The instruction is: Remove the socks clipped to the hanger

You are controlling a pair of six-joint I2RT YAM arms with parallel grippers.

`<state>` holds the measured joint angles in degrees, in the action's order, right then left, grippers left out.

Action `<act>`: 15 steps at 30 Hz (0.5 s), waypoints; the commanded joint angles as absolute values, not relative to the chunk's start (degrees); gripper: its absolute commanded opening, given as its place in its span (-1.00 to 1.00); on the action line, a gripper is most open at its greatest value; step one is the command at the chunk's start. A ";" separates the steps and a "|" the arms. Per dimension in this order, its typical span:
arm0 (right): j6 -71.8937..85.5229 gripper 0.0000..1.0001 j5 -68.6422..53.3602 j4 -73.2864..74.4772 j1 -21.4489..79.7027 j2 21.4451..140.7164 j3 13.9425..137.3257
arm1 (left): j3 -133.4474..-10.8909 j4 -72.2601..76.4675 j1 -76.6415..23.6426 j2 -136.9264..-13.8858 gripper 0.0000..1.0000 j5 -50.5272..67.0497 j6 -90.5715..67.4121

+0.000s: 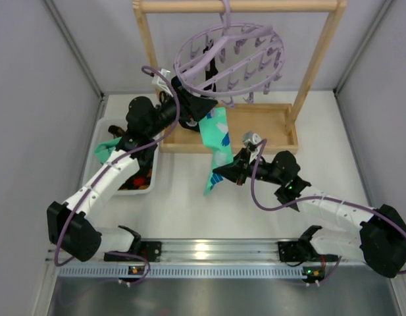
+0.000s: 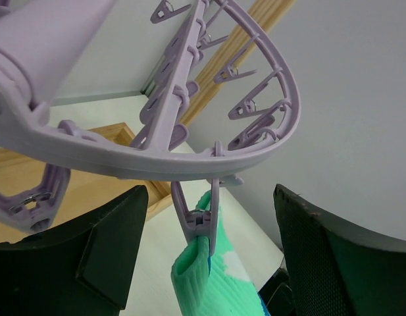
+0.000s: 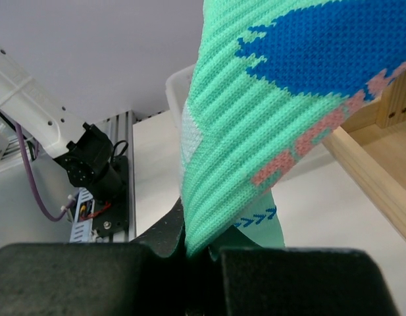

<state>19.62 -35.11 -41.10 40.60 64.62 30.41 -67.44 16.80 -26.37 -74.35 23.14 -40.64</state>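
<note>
The lilac hanger point(image 1: 232, 62) hangs by its hook from the wooden frame. One mint-green sock point(image 1: 217, 143) with blue and white marks hangs from a clip peg point(image 2: 201, 214) on the ring's near rim. My left gripper point(image 1: 191, 110) is open, its fingers point(image 2: 107, 247) on either side of that peg and the sock's cuff point(image 2: 206, 276), not touching them. My right gripper point(image 1: 219, 176) is shut on the sock's lower end point(image 3: 255, 151) and holds it off the table.
The light wooden frame point(image 1: 308, 66) stands on a wooden tray base point(image 1: 268, 135) at the back. A white bin point(image 1: 127, 161) at the left holds a mint-green sock and dark and red patterned socks. Grey walls close both sides.
</note>
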 commanded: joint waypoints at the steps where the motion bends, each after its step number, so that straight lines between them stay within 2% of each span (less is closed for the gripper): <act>1: 20.74 -1.00 -36.82 -47.28 39.90 64.25 30.67 | -70.14 21.18 -27.42 -75.58 0.62 23.29 -40.34; 6: 21.44 -1.00 -37.62 -48.07 39.90 64.25 30.50 | -71.36 22.24 -28.56 -77.60 0.59 23.12 -39.47; 8: 21.97 -1.00 -38.23 -48.86 39.90 64.16 30.15 | -71.72 22.41 -28.74 -78.57 0.52 22.94 -39.29; 9: 22.06 -1.00 -38.32 -49.04 39.90 64.07 30.06 | -71.98 22.59 -28.74 -78.92 0.31 22.77 -38.77; 11: 22.06 -1.00 -38.32 -49.13 39.90 63.90 29.71 | -71.90 22.68 -28.74 -79.01 0.14 22.42 -38.58; 13: 21.97 -1.00 -38.32 -49.22 39.90 63.98 29.36 | -71.89 22.76 -28.74 -78.75 -0.15 22.06 -38.15; 15: 22.23 -1.00 -38.32 -49.74 39.90 64.25 29.09 | -71.72 22.76 -28.74 -78.40 -0.34 21.71 -37.71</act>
<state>21.56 -36.82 -44.64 40.58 64.62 29.61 -69.54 18.48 -28.58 -79.37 22.61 -39.11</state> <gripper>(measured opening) 0.018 0.377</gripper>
